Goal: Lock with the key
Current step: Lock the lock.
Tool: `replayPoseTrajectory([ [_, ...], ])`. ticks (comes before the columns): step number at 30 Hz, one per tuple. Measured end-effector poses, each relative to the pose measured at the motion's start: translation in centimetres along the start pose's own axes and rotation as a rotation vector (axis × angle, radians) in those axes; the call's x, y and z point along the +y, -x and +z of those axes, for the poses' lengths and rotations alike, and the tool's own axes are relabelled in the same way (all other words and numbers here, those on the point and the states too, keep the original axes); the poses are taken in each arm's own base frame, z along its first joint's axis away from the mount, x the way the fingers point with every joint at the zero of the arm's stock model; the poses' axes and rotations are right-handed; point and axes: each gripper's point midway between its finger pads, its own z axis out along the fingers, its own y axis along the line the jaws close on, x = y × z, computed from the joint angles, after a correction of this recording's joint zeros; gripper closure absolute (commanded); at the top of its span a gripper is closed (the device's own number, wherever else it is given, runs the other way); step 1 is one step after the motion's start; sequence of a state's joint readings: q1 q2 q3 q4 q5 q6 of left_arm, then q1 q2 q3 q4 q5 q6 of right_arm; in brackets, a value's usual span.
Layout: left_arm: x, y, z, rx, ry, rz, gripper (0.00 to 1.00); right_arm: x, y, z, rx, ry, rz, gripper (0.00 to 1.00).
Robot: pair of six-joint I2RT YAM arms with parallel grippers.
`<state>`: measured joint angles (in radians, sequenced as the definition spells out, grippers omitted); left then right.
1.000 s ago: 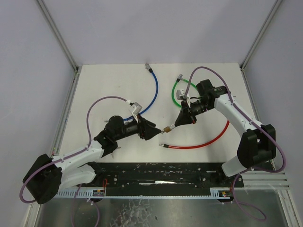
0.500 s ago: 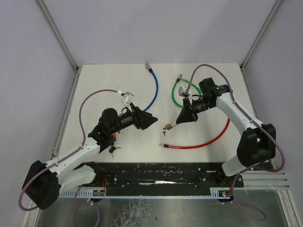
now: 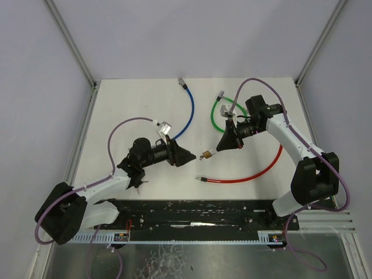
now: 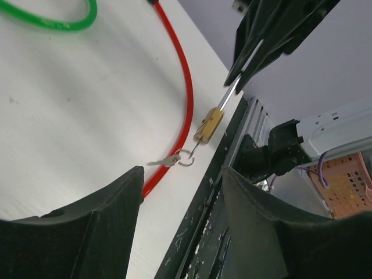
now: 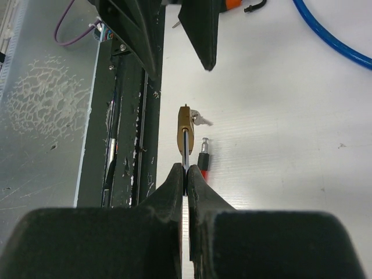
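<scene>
My right gripper (image 3: pixel 215 151) (image 5: pixel 185 172) is shut on the steel shackle of a small brass padlock (image 3: pixel 206 155) (image 5: pixel 185 124), which it holds in the air above the white table. A key (image 4: pixel 167 160) (image 5: pixel 201 120) hangs on a ring under the lock (image 4: pixel 208 125). My left gripper (image 3: pixel 189 157) (image 4: pixel 183 180) is open and empty. It points at the lock from the left, a short gap away. Its two dark fingers (image 5: pixel 200 35) show at the top of the right wrist view.
A red cable (image 3: pixel 251 174) curves under the lock, its metal end (image 5: pixel 203 152) beside the brass body. A blue cable (image 3: pixel 189 115) and a green cable (image 3: pixel 223 114) lie farther back. A black rail (image 3: pixel 197 213) runs along the near table edge.
The left gripper was up against the lock a second ago, swung back and up to the left, and now sits nearer again but apart. The right gripper kept hold, shifting slightly.
</scene>
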<state>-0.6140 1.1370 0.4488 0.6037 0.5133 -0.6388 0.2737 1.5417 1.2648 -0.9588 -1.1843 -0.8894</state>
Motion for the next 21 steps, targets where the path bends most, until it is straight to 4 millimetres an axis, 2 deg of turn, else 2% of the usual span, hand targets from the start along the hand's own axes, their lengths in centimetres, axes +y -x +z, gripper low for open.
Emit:
replayPoseTrajectory([
  [4,0.9,-2.0,-0.1,0.044,-0.002,-0.049,0.46,0.0,0.1,0.0,-0.006,0.003,0.001,1.00],
  [10,-0.3,-1.4,0.1,0.025,-0.064,-0.036,0.47,0.1,0.2,0.0,-0.010,0.006,0.001,1.00],
  [15,-0.6,-1.2,0.3,0.018,-0.085,-0.040,0.48,0.1,0.2,0.0,-0.011,0.006,0.002,1.00],
  [21,-0.5,-1.6,0.6,0.033,-0.101,-0.061,0.56,0.1,0.2,0.0,-0.011,0.006,0.003,1.00],
])
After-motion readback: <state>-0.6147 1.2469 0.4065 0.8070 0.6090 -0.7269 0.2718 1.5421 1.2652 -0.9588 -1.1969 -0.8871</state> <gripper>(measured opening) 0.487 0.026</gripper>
